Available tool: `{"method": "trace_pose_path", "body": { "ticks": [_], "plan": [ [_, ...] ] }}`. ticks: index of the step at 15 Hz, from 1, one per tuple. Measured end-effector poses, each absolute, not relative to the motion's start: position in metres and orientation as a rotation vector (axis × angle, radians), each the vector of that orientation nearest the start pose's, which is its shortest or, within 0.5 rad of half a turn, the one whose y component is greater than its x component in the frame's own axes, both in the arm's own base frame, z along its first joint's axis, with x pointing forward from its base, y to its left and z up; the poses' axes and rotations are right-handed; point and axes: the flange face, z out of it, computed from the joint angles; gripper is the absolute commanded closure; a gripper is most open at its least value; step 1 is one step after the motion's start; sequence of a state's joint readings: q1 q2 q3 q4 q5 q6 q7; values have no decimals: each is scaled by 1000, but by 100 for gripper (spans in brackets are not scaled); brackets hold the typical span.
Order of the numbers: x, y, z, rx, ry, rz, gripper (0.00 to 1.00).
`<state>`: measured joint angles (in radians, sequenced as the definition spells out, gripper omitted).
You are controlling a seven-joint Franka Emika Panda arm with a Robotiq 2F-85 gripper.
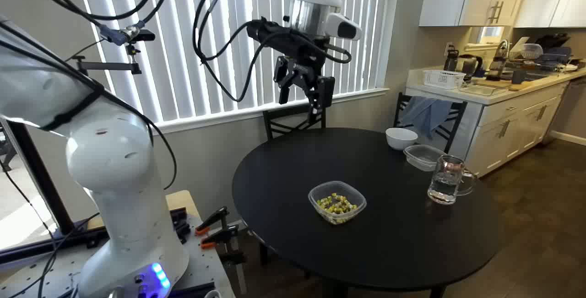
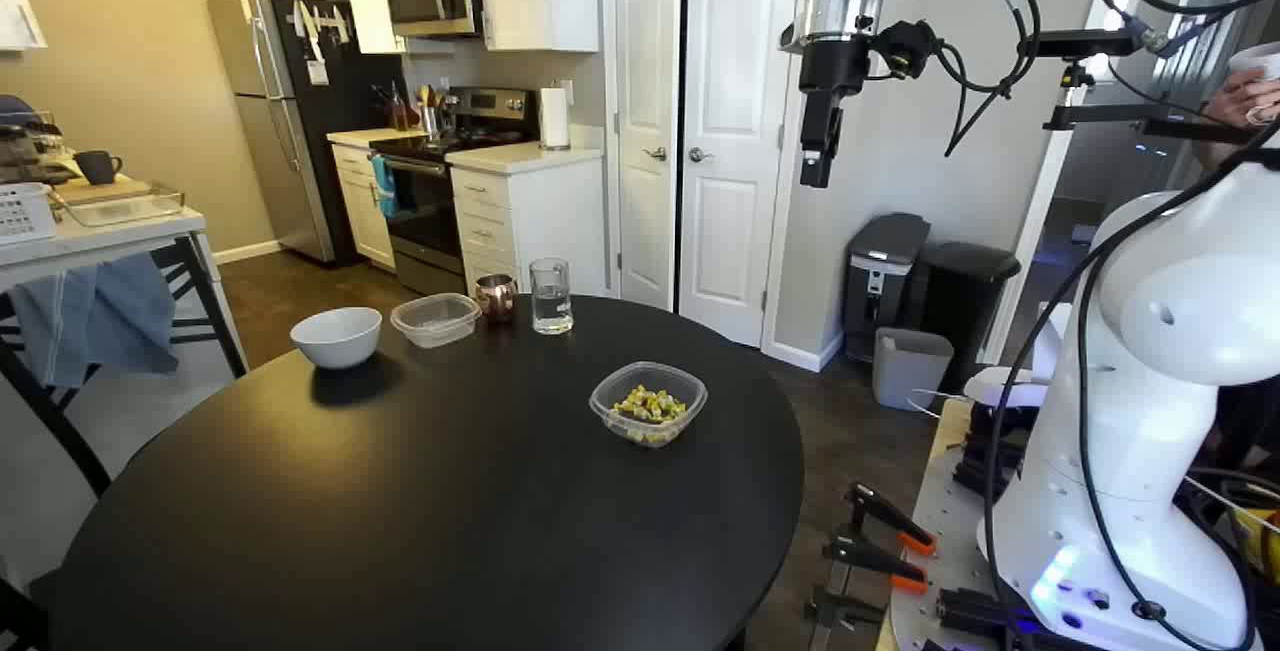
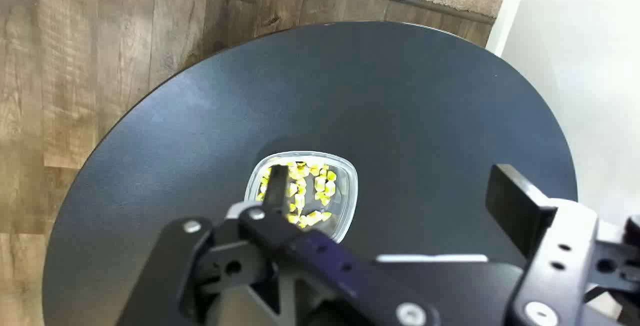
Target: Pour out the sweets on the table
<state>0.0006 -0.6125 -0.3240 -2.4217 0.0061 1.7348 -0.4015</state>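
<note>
The sweets point(image 1: 338, 203) are a heap of small yellowish and pale pieces in a clear squarish plastic container point(image 1: 345, 190). The container stands upright on the round black table point(image 1: 284, 170). In an exterior view, the sweets point(image 2: 650, 405) and container point(image 2: 694, 394) are near the table side facing the robot base. My gripper point(image 1: 301, 102) is open and empty, high above the table, and points down. In the wrist view, the gripper point(image 3: 392, 186) has its fingers wide apart. Its left finger covers part of the sweets point(image 3: 320, 184) and the container point(image 3: 353, 191), which lie far below.
A white bowl point(image 1: 401, 139), an empty clear container point(image 1: 422, 157) and a glass mug point(image 1: 443, 186) stand along one side of the table. A copper mug point(image 2: 496, 298) stands beside the glass mug. Chairs stand around; one point(image 1: 453, 119) carries a blue cloth. A person's hand point(image 2: 1252, 96) shows behind the arm.
</note>
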Motion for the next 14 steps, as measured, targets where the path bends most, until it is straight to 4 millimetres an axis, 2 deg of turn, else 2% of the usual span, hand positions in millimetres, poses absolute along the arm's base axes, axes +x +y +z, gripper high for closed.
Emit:
{"method": "trace_pose_path", "body": {
  "ticks": [6, 8, 10, 14],
  "plan": [
    [342, -126, 504, -2923, -208, 46, 0],
    [346, -129, 495, -2932, -160, 54, 0],
    [358, -140, 466, -2965, -34, 60, 0],
    [376, -167, 370, -3019, 245, 130, 0]
  ]
}}
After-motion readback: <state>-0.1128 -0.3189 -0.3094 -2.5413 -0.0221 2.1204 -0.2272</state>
